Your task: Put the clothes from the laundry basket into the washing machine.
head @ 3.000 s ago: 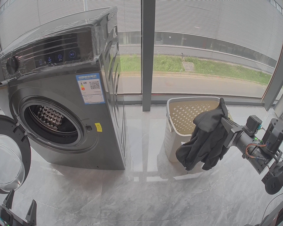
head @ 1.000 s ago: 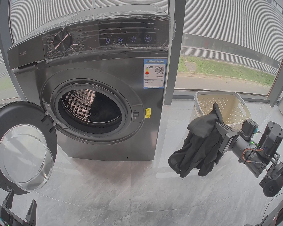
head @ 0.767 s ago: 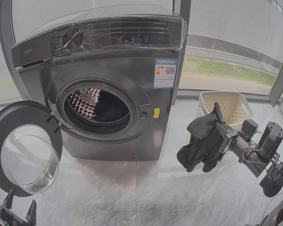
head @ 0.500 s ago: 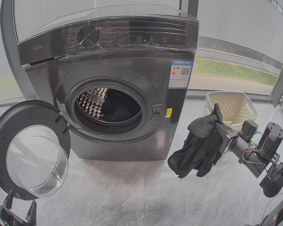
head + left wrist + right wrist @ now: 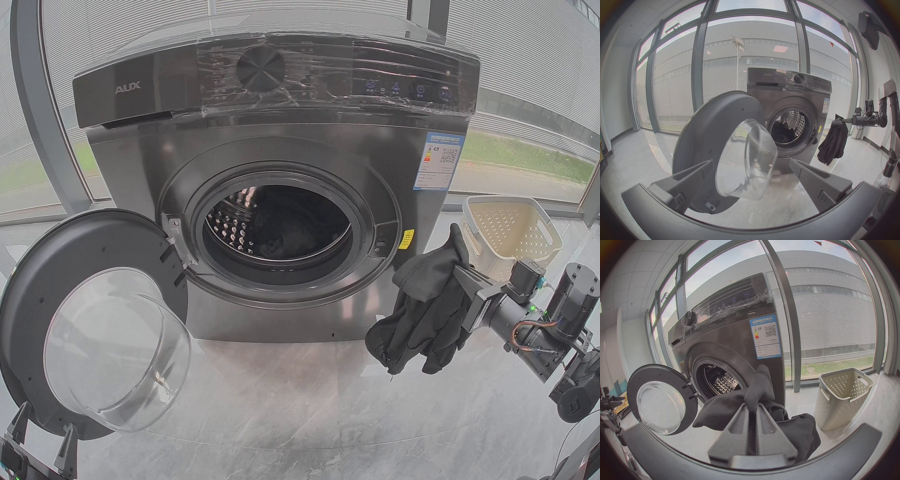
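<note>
The grey washing machine [image 5: 281, 144] stands in front of me, its round door [image 5: 94, 319] swung wide to the left. Dark cloth lies inside the drum [image 5: 284, 228]. My right gripper [image 5: 459, 269] is shut on a black garment [image 5: 425, 306], which hangs above the floor just right of the machine's front. The wrist view has the fingers [image 5: 740, 421] pinching the garment [image 5: 725, 412]. The cream laundry basket [image 5: 507, 199] sits on the floor behind that arm. My left gripper [image 5: 44, 431] is low at the near left, below the door, open and holding nothing [image 5: 751, 162].
Glossy grey floor [image 5: 281, 406] spreads in front of the machine. Floor-to-ceiling windows with dark metal frames [image 5: 37, 106] run behind the machine and the basket. The open door's clear bowl [image 5: 119, 350] juts out toward my left arm.
The whole head view has turned left, so the machine now faces me and the basket sits farther right. The right gripper still holds the garment, which has swung a little.
</note>
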### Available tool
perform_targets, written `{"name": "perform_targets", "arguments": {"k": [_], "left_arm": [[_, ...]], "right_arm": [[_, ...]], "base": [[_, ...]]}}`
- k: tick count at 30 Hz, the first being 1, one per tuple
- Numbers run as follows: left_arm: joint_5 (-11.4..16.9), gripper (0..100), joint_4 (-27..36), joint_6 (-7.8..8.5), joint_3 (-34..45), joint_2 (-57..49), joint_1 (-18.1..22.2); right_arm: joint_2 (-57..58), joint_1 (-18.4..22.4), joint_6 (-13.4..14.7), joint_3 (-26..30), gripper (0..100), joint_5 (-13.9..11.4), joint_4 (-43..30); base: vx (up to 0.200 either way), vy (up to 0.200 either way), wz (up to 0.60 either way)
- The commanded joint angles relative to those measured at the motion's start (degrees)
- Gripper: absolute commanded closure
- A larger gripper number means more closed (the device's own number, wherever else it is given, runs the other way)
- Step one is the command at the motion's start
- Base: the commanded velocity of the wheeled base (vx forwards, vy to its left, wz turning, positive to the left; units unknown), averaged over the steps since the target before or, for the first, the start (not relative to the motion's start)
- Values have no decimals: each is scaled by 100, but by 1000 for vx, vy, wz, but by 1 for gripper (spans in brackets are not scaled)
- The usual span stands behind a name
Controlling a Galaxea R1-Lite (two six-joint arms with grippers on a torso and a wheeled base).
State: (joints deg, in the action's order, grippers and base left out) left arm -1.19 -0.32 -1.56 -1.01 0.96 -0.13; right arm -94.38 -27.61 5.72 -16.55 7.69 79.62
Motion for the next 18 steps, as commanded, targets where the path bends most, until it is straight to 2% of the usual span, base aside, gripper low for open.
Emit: {"name": "perform_targets", "arguments": {"k": [1,10,15,18], "left_arm": [[-4,0,-3,-2,92,-96,-4],[-21,0,-3,33,92,-96,5],[-4,0,14,191,101,-96,22],[-4,0,14,218,101,-96,13]], "right_arm": [[-10,-95,8,30,100,-5,1],[25,-412,26,73,100,-5,-8],[-1,-702,105,135,100,-57,1],[-37,-895,105,144,100,-128,10]], "base": [[0,0,0],[0,0,0],[0,0,0],[0,0,0]]}}
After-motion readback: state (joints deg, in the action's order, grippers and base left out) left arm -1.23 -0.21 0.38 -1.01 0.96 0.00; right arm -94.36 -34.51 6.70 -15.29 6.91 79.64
